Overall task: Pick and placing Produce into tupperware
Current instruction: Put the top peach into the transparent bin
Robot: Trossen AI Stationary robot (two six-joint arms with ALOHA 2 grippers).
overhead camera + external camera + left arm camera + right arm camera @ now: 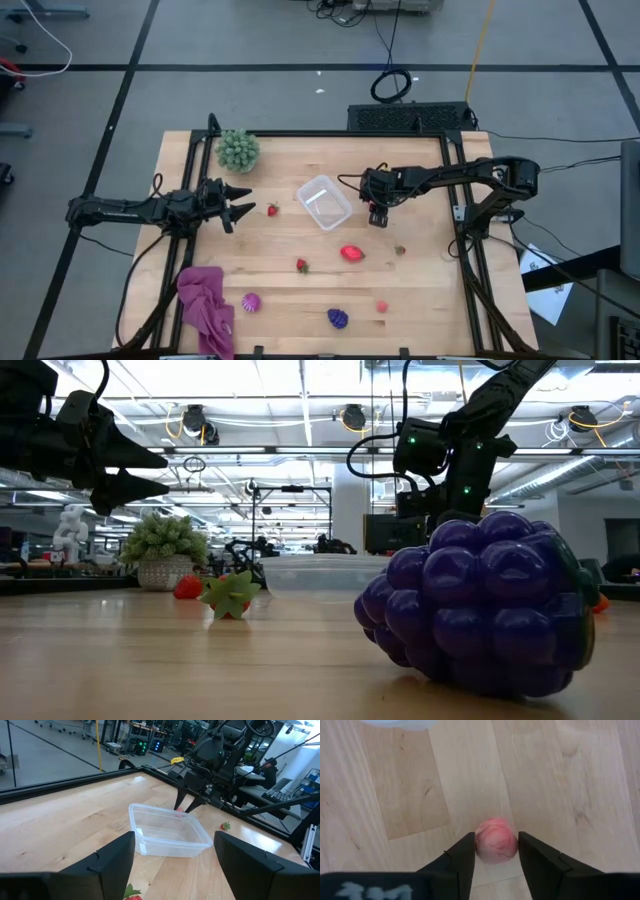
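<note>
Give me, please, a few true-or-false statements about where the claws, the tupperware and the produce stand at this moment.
1. The right claw grips a pink piece of produce. True.
2. The tupperware already holds several pieces. False: it looks empty.
3. The left claw is shut on the strawberry. False: it is open, with a small red strawberry on the table just ahead of it.
4. The spiky green plant stands at the table's far left corner. True.
5. The purple berry cluster lies inside the tupperware. False: it lies on the table near the front edge.
</note>
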